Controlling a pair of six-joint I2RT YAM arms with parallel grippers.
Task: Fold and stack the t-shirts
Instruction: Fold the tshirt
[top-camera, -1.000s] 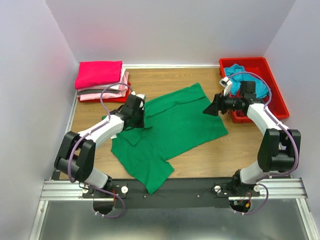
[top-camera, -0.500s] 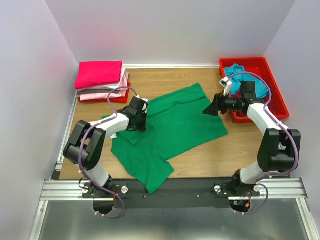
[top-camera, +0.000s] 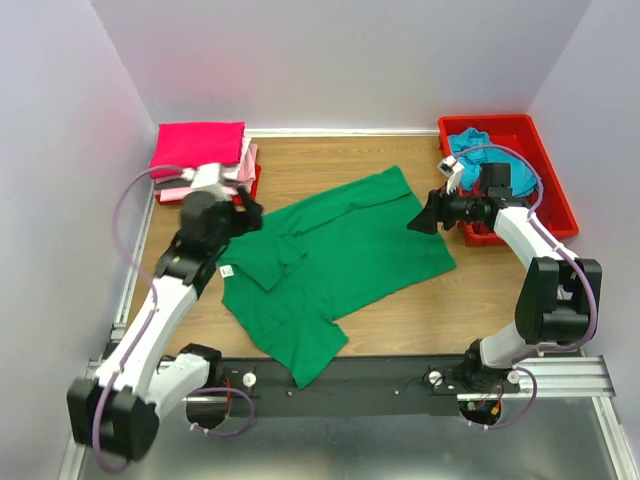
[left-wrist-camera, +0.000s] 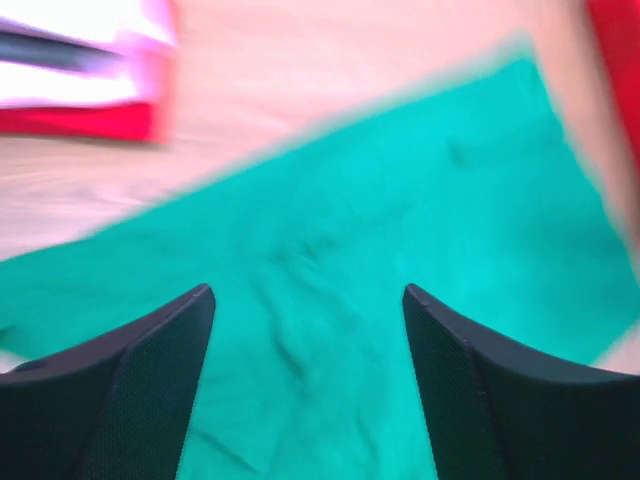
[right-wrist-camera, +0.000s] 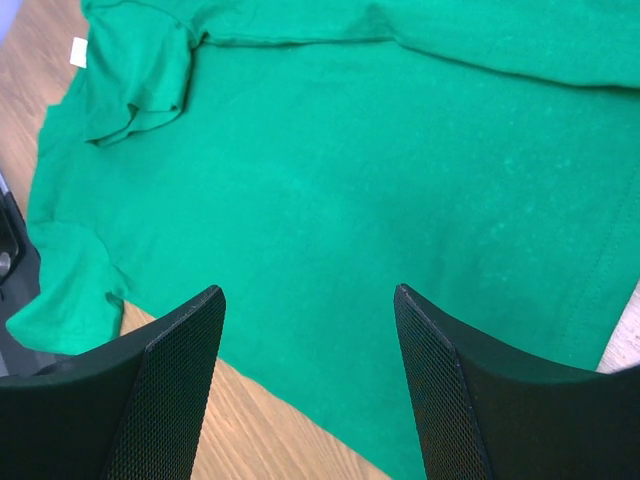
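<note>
From above, the green shirt (top-camera: 345, 255) lies flat in the middle of the table (top-camera: 330, 160). It is not folded yet. Only one sleeve is tucked over near the left side. The left gripper (top-camera: 247, 208) hangs by the shirt's far left edge. The right gripper (top-camera: 418, 216) hangs by its far right corner. A neat stack (top-camera: 200, 150) of folded shirts sits in the far left corner, with a hot pink one on top. A red bin (top-camera: 545, 190) stands on the right with a teal shirt (top-camera: 468, 140) in it.

The left wrist view is blurry. The two fingers (left-wrist-camera: 140, 380) are spread wide with nothing between them. Green cloth fills the space below them, and the stack shows at the top left.

In the right wrist view the fingers (right-wrist-camera: 160, 390) are also spread wide and hold nothing. The green shirt is spread out under them, with a small white tag (right-wrist-camera: 79, 51) at its far corner. The fingers look to be above the cloth, not touching it.

I think the job is at the start of folding this shirt. Next, each gripper should go down to an edge of the shirt, pinch just the top layer, and lift it across so that one side lands flat on the other.
</note>
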